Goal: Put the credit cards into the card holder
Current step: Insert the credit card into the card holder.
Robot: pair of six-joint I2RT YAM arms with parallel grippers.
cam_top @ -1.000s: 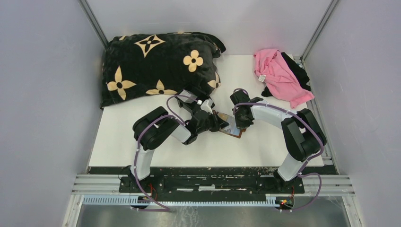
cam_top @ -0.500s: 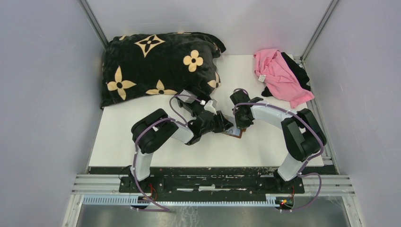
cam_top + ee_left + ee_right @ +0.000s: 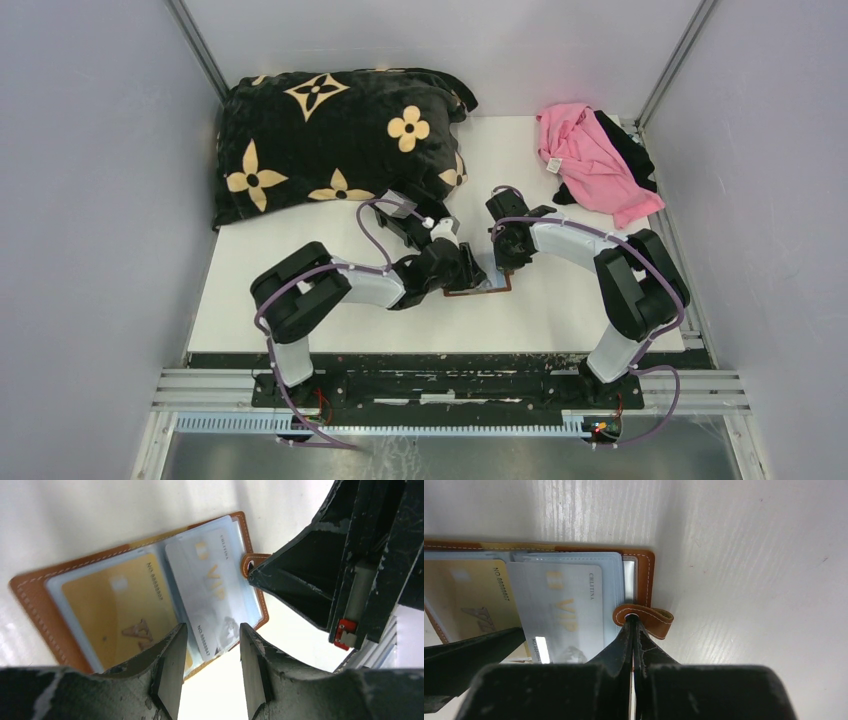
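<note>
The brown leather card holder (image 3: pixel 35 600) lies open on the white table, also seen in the top view (image 3: pixel 495 290) between the two grippers. An orange-tan credit card (image 3: pixel 117 605) sits in its left pocket. A grey-blue card (image 3: pixel 212 587) marked VIP lies in the right sleeves, its near end sticking out. My left gripper (image 3: pixel 210 642) is open just over the holder's near edge, nothing between its fingers (image 3: pixel 170 670). My right gripper (image 3: pixel 633 623) is shut, its tips pressing on the snap tab (image 3: pixel 651 617).
A black pillow with tan flowers (image 3: pixel 330 140) fills the back left of the table. A pink cloth (image 3: pixel 590 160) over a black one (image 3: pixel 632 140) lies at the back right. Grey walls close in both sides.
My left gripper has opened and let go of the grey-blue card, and the left arm has moved a little toward the table's near edge. The card holder now lies flatter. The right gripper stays put.
</note>
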